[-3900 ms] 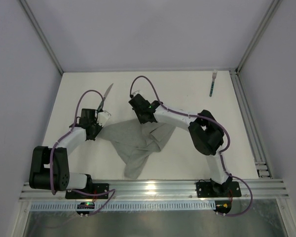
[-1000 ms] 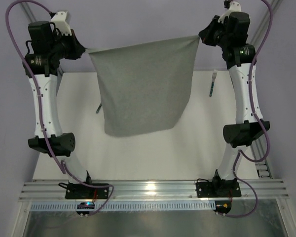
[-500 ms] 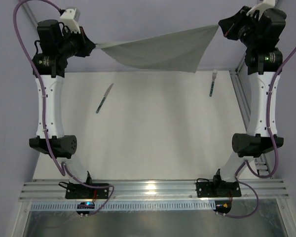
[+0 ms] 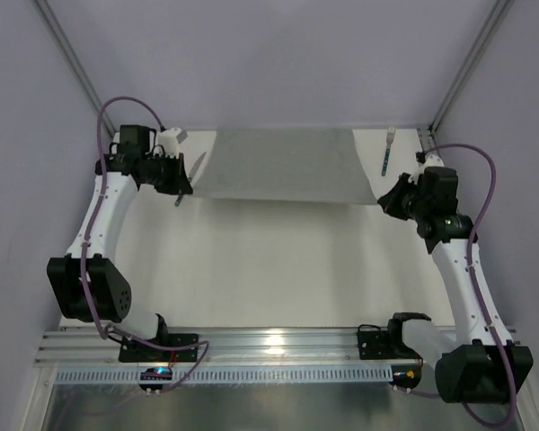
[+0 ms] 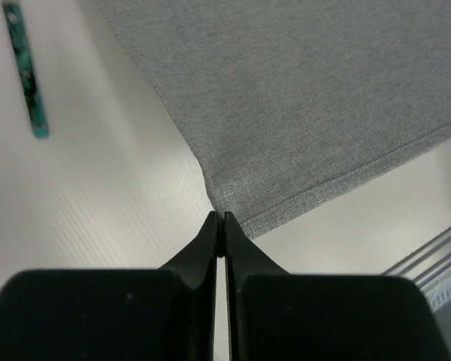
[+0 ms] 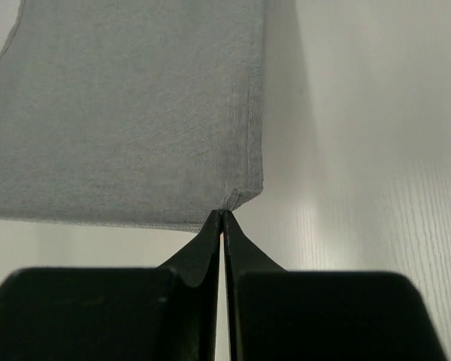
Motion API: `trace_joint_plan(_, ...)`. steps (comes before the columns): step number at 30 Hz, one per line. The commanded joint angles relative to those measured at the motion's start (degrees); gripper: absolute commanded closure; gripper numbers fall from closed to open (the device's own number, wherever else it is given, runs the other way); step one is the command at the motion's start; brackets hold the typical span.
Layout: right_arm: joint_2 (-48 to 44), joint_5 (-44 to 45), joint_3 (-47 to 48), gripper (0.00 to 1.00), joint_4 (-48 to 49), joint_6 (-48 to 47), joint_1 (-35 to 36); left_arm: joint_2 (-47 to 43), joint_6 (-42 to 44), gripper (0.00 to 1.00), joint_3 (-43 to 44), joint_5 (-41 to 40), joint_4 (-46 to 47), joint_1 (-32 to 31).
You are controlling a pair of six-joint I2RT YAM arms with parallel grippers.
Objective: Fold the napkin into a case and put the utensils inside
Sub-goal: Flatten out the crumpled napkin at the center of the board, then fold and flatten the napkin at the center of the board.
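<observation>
Lowered from overhead, the napkin (image 4: 283, 164) now stretches flat over the far side of the table (image 4: 269, 260), its near corners pinched in the clenched left claw (image 4: 185, 183) and right claw (image 4: 384, 202).

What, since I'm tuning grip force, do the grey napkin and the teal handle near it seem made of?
The light-grey napkin looks like matte woven fabric: a fine weave and a stitched hem show. The slim teal speckled utensil handle is probably plastic or resin, going by its mottled pattern, though painted metal is possible.
</observation>
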Motion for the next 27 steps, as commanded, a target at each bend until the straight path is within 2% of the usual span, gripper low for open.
trace_joint_plan(1, -6.34, 9.23, -6.81, 0.97, 1.25, 0.69, 0.14, -6.08, 7.78, 1.0, -7.42, -3.22, -1.65, 1.5)
trace_joint_plan(7, -14.6, 9.33, -18.34, 0.97, -1.22, 5.17, 1.11, -10.48, 14.37, 1.0, -17.97, -4.63, -6.66, 1.41)
trace_joint_plan(11, -18.21, 6.34, -20.91, 0.97, -2.1, 7.64, 1.81, -12.76, 18.15, 1.0, -22.19, -5.95, -11.41, 1.41)
trace_joint_plan(14, -17.43, 6.86, -20.56, 0.97, -1.93, 7.29, 2.96, -13.91, 18.25, 1.0, -24.75, -6.65, -10.98, 1.41)
trace_joint_plan(20, -2.77, 6.69, -16.53, 0.97, 4.92, 4.83, 3.31, -9.61, 10.17, 1.0, -21.87, -7.97, -3.78, 1.41)
trace_joint_plan(27, 18.32, 7.83, -3.0, 0.97, 12.05, 4.39, 3.31, 4.0, 3.49, 1.0, -8.51, -7.01, 2.2, 1.41)
